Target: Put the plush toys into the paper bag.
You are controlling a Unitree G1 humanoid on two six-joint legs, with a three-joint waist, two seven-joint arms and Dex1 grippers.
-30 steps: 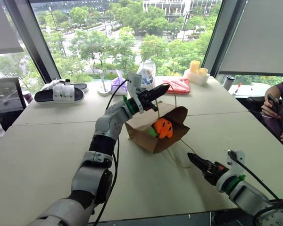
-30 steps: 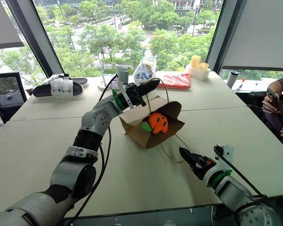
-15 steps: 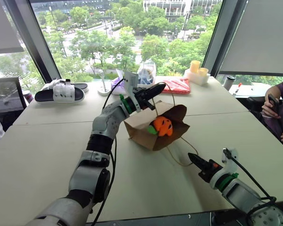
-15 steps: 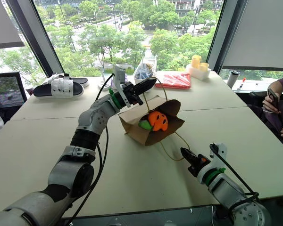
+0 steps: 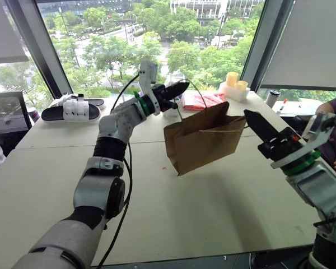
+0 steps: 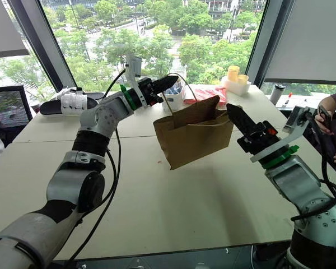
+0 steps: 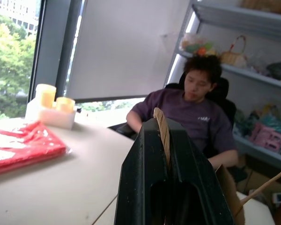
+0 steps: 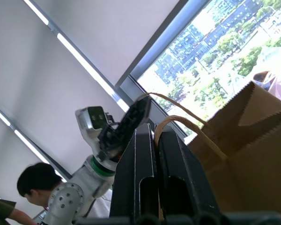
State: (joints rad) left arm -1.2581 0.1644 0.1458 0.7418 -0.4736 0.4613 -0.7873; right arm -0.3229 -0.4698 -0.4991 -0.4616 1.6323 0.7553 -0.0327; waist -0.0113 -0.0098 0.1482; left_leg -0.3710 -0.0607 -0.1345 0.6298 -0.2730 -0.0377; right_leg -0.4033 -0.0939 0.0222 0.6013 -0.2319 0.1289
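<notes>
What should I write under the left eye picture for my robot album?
Both grippers, left gripper and right gripper, pinch the cord handles and hold the paper bag above the table.

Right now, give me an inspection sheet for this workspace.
Surface: pale table, bare in front.
Job's things: paper bag upright, hanging by its cord handles; toys not visible.
Clutter: slippers, red packet, yellow cups at the far edge.
Grippers: left gripper shut on a handle; right gripper shut on the other handle.
Cables: black cable along the left arm.
Surroundings: windows, trees outside; seated person.
</notes>
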